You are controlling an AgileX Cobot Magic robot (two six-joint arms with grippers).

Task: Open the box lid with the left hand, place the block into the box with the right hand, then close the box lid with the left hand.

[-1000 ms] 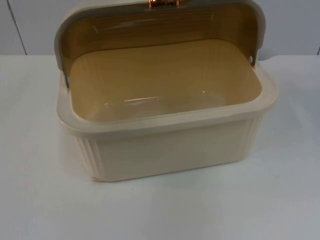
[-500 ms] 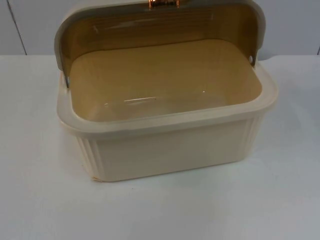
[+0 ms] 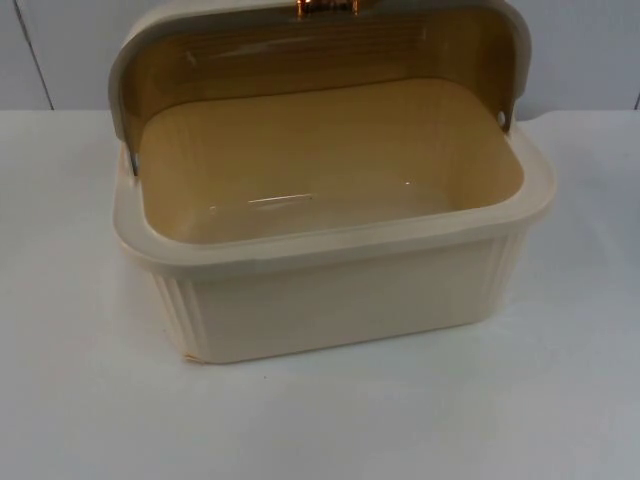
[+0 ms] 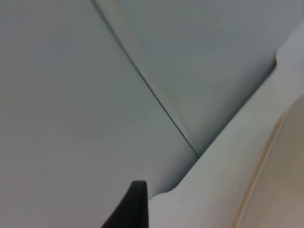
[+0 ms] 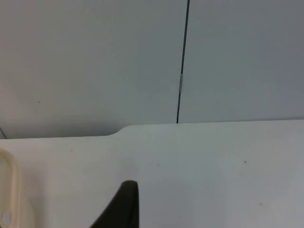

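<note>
Box (image 3: 330,300) sits mid-counter (image 3: 80,400), lid (image 3: 150,40) raised at 12 o'clock, inside bare. Left end effector (image 4: 135,209) by the wall (image 4: 71,95), right end effector (image 5: 123,206) over counter; grip state of both: cannot tell.

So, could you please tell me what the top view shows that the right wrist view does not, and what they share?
The top view alone shows the whole cream box with its lid swung up and back, the empty tan inside of the box, and a copper-coloured handle at the lid's top. The right wrist view alone shows a black fingertip of the right pincer over the table and a dark vertical seam in the partition. Both show the white table, the grey partition wall and some part of the box, just a cream edge of it from the wrist.
</note>
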